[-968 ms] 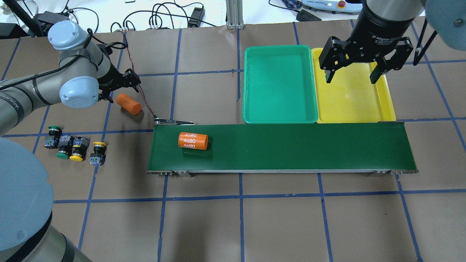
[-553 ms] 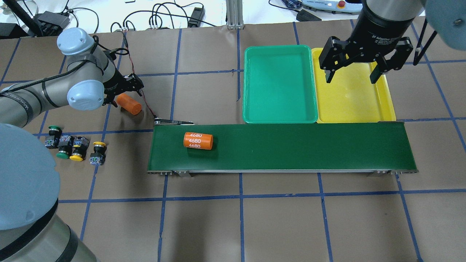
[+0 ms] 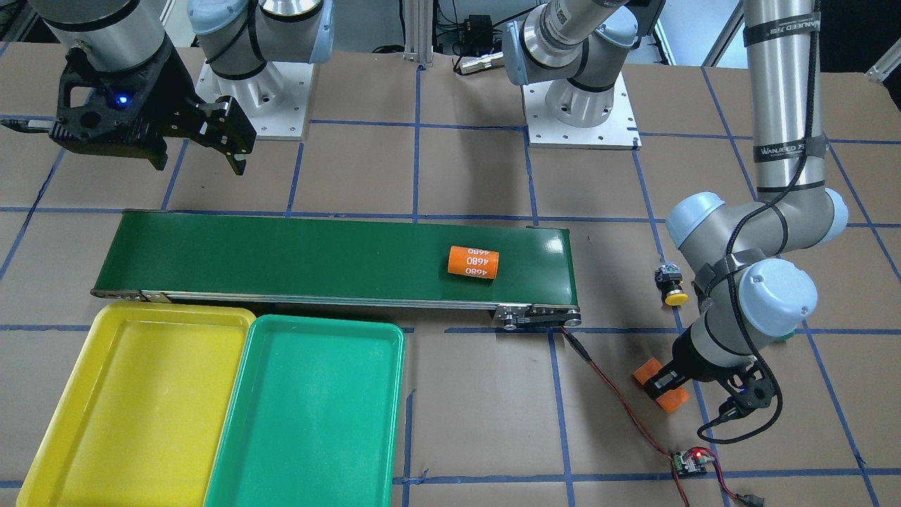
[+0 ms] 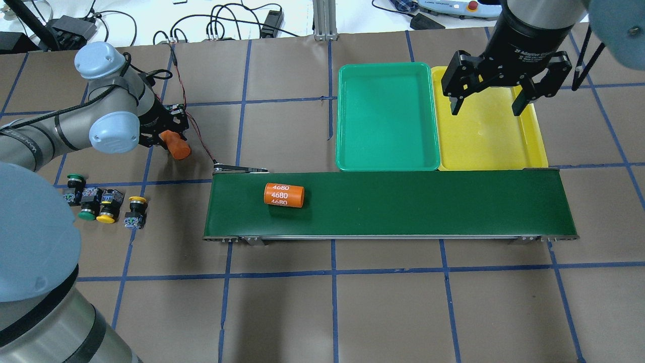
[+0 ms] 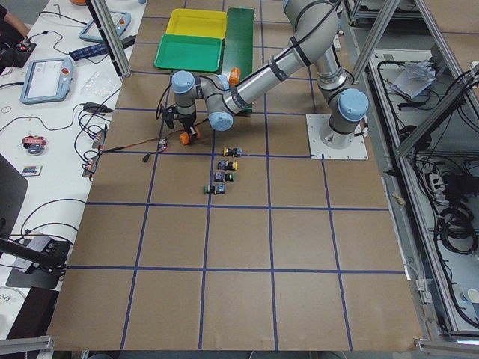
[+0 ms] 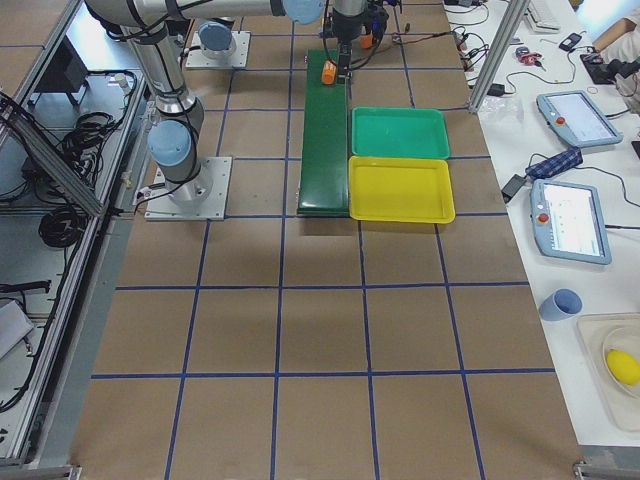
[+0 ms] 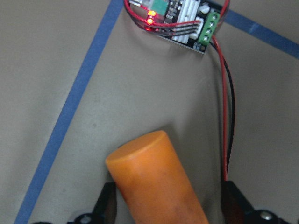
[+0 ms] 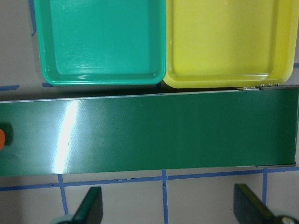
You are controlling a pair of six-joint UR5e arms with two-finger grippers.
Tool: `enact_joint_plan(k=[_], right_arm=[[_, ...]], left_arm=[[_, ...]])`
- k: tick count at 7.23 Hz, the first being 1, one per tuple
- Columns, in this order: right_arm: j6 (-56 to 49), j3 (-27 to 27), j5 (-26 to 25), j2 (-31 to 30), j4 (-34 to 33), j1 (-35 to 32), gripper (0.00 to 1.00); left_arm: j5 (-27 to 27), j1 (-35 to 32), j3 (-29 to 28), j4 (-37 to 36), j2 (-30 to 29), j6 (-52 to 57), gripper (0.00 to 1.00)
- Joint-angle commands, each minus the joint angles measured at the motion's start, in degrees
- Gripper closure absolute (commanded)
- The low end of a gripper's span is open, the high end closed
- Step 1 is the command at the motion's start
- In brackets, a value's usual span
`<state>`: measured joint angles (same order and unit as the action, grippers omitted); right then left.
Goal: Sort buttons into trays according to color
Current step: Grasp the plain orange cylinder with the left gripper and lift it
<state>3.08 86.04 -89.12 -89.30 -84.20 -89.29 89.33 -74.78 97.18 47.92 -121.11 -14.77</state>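
Observation:
Four buttons lie in a cluster at the table's left: green caps (image 4: 75,177) (image 4: 86,215) and yellow caps (image 4: 106,218) (image 4: 137,200). In the front-facing view one yellow button (image 3: 674,296) shows; the arm hides the others. The green tray (image 4: 387,116) and yellow tray (image 4: 489,136) stand side by side behind the belt, both with nothing in them. My left gripper (image 4: 171,138) is closed on a plain orange cylinder (image 7: 154,182), away from the buttons. My right gripper (image 4: 488,106) hangs wide open above the belt.
A dark-green conveyor belt (image 4: 428,204) runs across the middle with an orange cylinder marked 4680 (image 4: 283,195) lying on its left part. A small controller board (image 7: 187,18) with red and black wires lies just beyond the left gripper.
The left gripper has moved down over the plain orange cylinder and now grips it. The 4680 cylinder has travelled right along the belt. The right arm has not moved.

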Motion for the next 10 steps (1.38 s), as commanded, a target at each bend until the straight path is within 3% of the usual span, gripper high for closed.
enact_joint_plan(k=[1,3,5,9,10], right_arm=[[0.0,0.0,0.0,0.0,0.0,0.0,0.0],[0.0,0.0,0.0,-0.09,0.0,0.0,0.0],[0.0,0.0,0.0,-0.09,0.0,0.0,0.0],[0.0,0.0,0.0,-0.09,0.0,0.0,0.0],[0.0,0.0,0.0,-0.09,0.0,0.0,0.0]], left_arm=[[-0.03,-0.09,0.55,1.46,2.79,-8.46,1.0],[-4.23,-0.89,0.72,7.86,8.4,-20.76,1.0],[-4.25,-5.35,3.35,9.82,13.42,-31.15,1.0],[-3.99,-11.76,16.17,9.56,22.74,-44.76,1.0],[-3.64,-14.23,17.15,9.56,23.63,-48.99,1.0]])
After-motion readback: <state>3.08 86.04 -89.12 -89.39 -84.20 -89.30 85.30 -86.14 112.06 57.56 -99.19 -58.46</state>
